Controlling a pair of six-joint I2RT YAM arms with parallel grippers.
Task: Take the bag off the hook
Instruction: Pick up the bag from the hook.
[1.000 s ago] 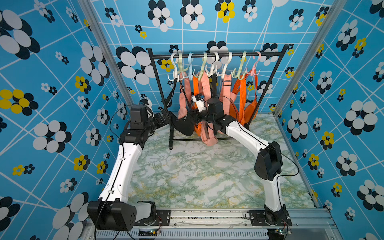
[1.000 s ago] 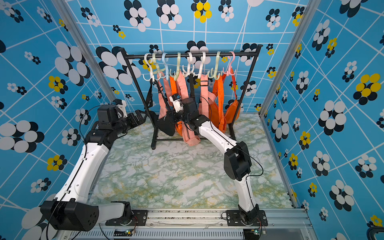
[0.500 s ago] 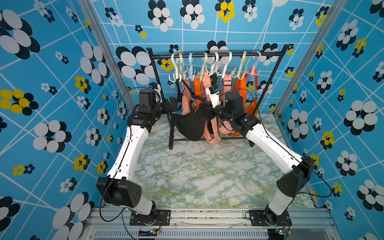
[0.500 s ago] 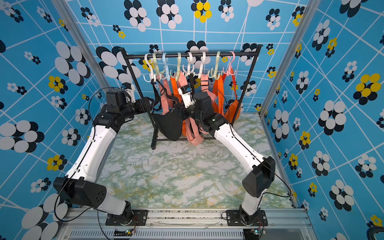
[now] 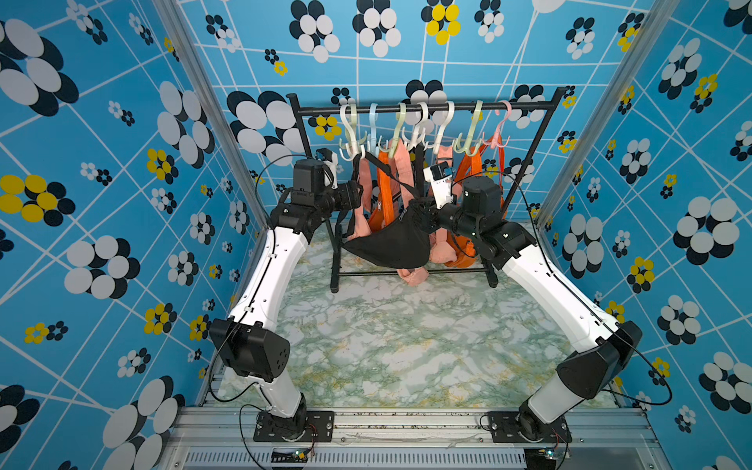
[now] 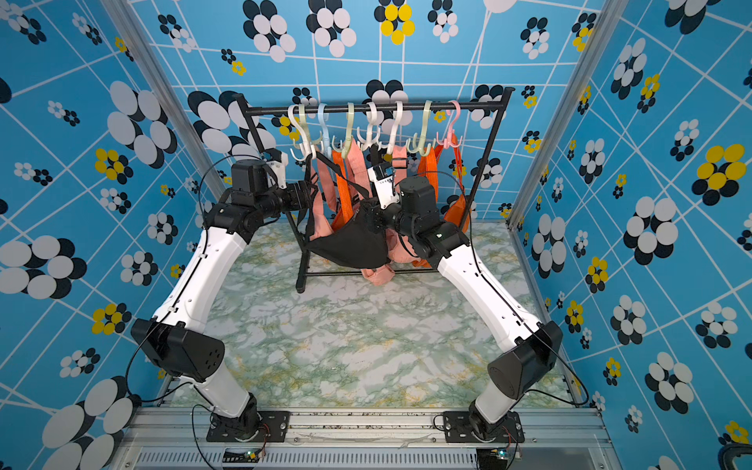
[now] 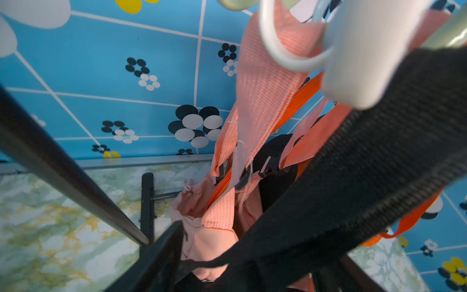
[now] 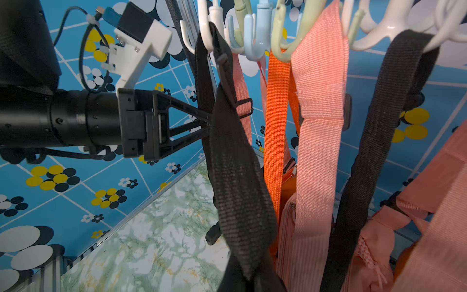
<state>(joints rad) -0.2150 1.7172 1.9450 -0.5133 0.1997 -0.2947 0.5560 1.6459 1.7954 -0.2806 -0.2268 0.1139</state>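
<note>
The black bag [image 5: 386,248] [image 6: 350,244] hangs stretched out sideways in front of the rack, in both top views. My right gripper [image 5: 423,213] [image 6: 372,215] is shut on its upper right end. The bag's black strap [image 8: 227,151] [image 7: 353,177] still loops over the white hook [image 8: 204,32] [image 5: 354,146] at the rail's left end. My left gripper [image 8: 208,124] [image 5: 356,195] reaches the strap just below that hook. One finger [image 7: 161,252] shows beside the strap. The strap hides the fingertips, so a pinch cannot be made out.
The black rack [image 5: 427,108] carries several pastel hooks with pink bags [image 5: 413,272] and orange bags [image 5: 386,195] close behind the black one. A second black strap [image 8: 379,139] hangs further along. A rack leg [image 5: 335,260] stands under my left gripper. The marble tabletop [image 5: 386,346] lies in front.
My left arm has swung in from the left to the strap under the white hook, and its jaws have narrowed. My right gripper has drawn the black bag up and to the right.
</note>
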